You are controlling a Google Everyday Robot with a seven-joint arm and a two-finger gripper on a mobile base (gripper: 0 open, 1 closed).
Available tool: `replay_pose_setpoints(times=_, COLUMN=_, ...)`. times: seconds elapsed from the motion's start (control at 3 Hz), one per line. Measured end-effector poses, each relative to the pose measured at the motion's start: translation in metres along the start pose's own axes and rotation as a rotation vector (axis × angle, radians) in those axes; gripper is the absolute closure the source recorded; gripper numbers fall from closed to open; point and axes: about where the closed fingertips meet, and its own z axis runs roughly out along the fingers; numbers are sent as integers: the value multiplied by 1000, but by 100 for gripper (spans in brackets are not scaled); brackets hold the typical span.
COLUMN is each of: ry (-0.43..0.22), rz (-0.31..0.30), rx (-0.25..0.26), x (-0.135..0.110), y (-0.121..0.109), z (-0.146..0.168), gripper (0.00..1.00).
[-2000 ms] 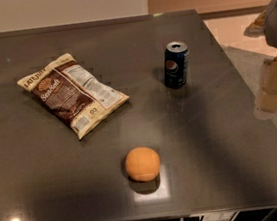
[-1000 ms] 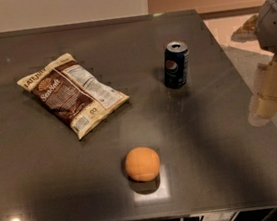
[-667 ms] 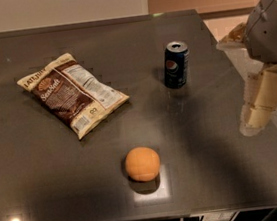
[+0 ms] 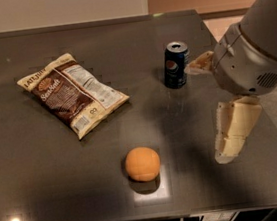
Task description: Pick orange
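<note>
The orange [image 4: 142, 164] is a small round matte fruit lying on the dark table [image 4: 45, 169], near its front edge and a little left of centre. My gripper [image 4: 207, 113] hangs over the right side of the table, to the right of the orange and above its level. It is open and empty. One pale finger [image 4: 234, 131] points down toward the table, and the other [image 4: 200, 63] sticks out beside the blue soda can. The grey arm housing [image 4: 256, 47] fills the right edge of the view.
A blue soda can [image 4: 175, 64] stands upright right of centre, close to the upper finger. A brown snack bag [image 4: 71, 93] lies flat on the left. The table's right edge runs just beyond the gripper, and its front edge just below the orange.
The arm has swung in from the right edge, and the gripper has moved left and down over the table toward the orange. The orange, can and bag have not moved.
</note>
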Motion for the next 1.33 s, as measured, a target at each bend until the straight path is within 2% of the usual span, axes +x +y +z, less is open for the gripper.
replay_pose_setpoints(times=0.67, ry=-40, rz=-61, rx=-84, x=-37, y=20, z=55, gripper=0)
replay_pose_setpoints(times=1.33, ry=-37, rz=-84, rx=-136, x=-48, y=35, z=90, gripper=0)
